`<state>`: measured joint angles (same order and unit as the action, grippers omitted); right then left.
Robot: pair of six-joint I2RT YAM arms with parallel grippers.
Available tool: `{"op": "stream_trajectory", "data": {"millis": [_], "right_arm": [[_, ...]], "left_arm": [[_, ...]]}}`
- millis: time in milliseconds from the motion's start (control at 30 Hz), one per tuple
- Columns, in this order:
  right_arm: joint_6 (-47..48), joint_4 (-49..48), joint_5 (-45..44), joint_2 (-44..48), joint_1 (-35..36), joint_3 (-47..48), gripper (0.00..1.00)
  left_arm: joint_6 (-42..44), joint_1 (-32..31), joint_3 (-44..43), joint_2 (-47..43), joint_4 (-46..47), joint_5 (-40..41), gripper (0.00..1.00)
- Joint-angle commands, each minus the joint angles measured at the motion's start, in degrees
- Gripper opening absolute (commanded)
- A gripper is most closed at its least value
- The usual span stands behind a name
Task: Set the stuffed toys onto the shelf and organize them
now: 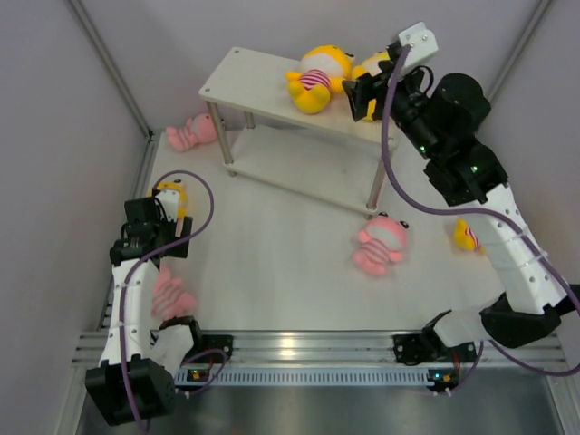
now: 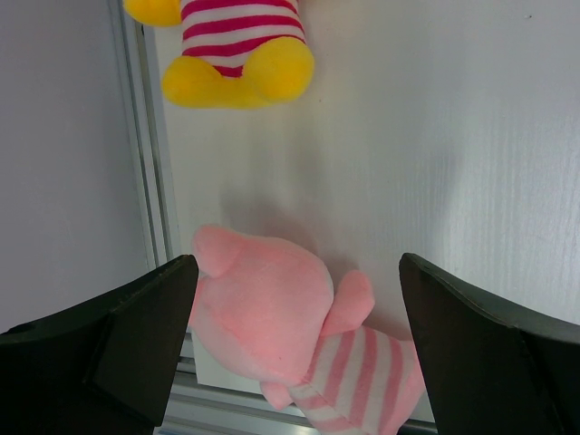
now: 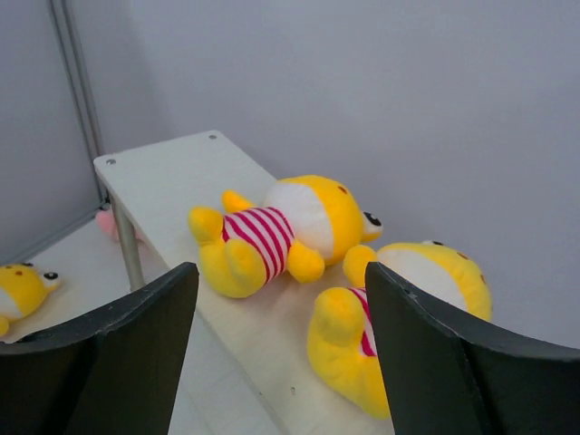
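Observation:
The cream shelf (image 1: pixel 245 77) stands at the back. Two yellow toys lie on its top board, one in the middle (image 1: pixel 317 77) and one at the right end (image 1: pixel 373 65). Both show in the right wrist view, the middle toy (image 3: pixel 290 227) and the right one (image 3: pixel 408 308). My right gripper (image 1: pixel 355 98) hovers open and empty just in front of them (image 3: pixel 281 281). My left gripper (image 1: pixel 159 240) is open, with a pink toy (image 2: pixel 263 317) lying on the table below its fingers. A yellow toy (image 2: pixel 236 54) lies just beyond it.
On the table lie a pink toy (image 1: pixel 190 133) left of the shelf, a pink toy (image 1: pixel 381 243) in the middle, a pink toy (image 1: pixel 170 294) by the left arm, and a yellow toy (image 1: pixel 467 236) partly behind the right arm. Grey walls enclose the table.

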<state>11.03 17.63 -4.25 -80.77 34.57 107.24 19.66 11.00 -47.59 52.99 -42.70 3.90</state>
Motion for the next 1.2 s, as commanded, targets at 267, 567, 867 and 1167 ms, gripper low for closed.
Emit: {"op": "stream_trajectory", "data": {"millis": [267,567,867,1167], "right_arm": [[-27.0,2.97,-16.69,17.02,-32.24,-25.28,0.8],[-45.12,-8.74,-9.96,15.41,-66.81,-57.49,0.8],[-46.44,-10.68,-16.05,0.2,-68.76,-54.86,0.81],[-43.73,-14.99,-10.08,-7.73,-68.58,-55.56,0.22]], "left_arm": [[1.69,0.07,-1.88,0.44,0.07,-2.58,0.99],[1.87,-0.81,-4.79,2.12,-0.02,-3.2,0.99],[3.36,-0.81,-6.63,1.77,-4.23,-10.83,0.99],[6.35,-3.61,-10.14,3.43,-9.24,-21.12,0.99]]}}
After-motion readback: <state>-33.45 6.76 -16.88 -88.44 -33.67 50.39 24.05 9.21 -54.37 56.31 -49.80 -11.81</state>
